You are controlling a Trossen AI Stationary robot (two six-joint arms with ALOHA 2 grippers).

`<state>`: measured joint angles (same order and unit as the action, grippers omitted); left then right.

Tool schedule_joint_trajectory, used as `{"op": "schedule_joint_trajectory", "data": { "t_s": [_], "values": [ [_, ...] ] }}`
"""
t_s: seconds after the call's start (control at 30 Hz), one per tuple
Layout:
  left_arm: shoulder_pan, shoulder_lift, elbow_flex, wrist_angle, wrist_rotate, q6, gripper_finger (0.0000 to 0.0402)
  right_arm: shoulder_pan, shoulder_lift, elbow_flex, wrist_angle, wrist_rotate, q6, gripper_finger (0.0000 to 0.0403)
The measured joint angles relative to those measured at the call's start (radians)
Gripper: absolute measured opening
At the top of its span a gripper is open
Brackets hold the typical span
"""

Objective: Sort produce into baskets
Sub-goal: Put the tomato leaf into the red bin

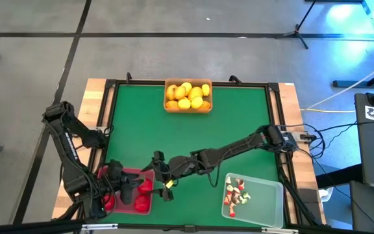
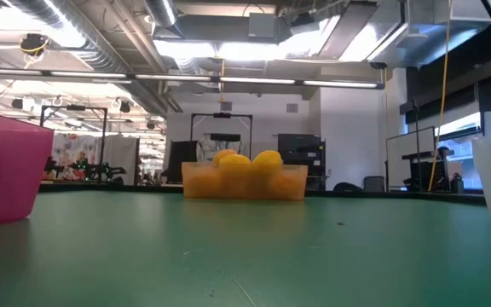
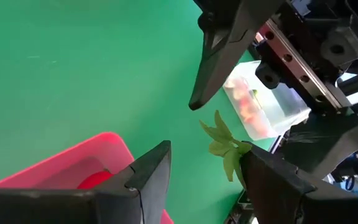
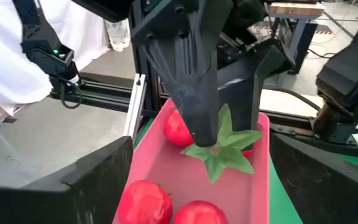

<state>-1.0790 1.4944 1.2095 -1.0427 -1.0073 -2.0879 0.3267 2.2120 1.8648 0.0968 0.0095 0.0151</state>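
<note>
Right wrist view showed the left gripper [image 4: 219, 134] part open with a green leafy stem [image 4: 224, 149] clinging to one fingertip over the red basket [image 4: 185, 171], which held red round fruits [image 4: 143, 200]. The right gripper [image 1: 167, 185] stood open just beside it. The orange basket [image 1: 187, 107] held yellow fruits [image 1: 188, 95]; the clear basket [image 1: 265, 201] held small bits [image 1: 236, 195].

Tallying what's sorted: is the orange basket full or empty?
Full: the orange basket at the table's far edge is heaped with yellow fruits above its rim.
</note>
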Motion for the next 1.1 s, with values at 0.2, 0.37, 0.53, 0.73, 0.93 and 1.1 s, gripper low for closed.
{"op": "schedule_joint_trajectory", "data": {
  "t_s": [0.2,0.37,0.53,0.73,0.93,1.1],
  "values": [
    [0.002,0.000,0.000,-0.031,-0.022,-0.008,0.0185,0.006,0.020,0.001,0.016,-0.028,0.005,0.0374],
    [0.009,0.000,-0.002,-0.070,-0.023,-0.023,0.0185,0.007,0.065,0.001,0.041,-0.051,0.030,0.0374],
    [0.013,0.000,-0.021,-0.092,-0.016,-0.053,0.0185,0.007,0.086,0.001,0.028,-0.066,0.045,0.0374],
    [0.003,0.001,-0.025,-0.092,-0.004,-0.074,0.0185,0.007,0.087,0.001,-0.029,0.055,0.087,0.0374],
    [-0.023,0.001,-0.025,-0.094,0.046,-0.079,0.0185,0.006,0.086,0.001,-0.022,0.071,0.085,0.0374],
    [-0.023,0.001,-0.025,-0.103,0.047,-0.070,0.0185,0.015,0.086,0.001,-0.048,-0.004,0.083,0.0374]
  ]
}}
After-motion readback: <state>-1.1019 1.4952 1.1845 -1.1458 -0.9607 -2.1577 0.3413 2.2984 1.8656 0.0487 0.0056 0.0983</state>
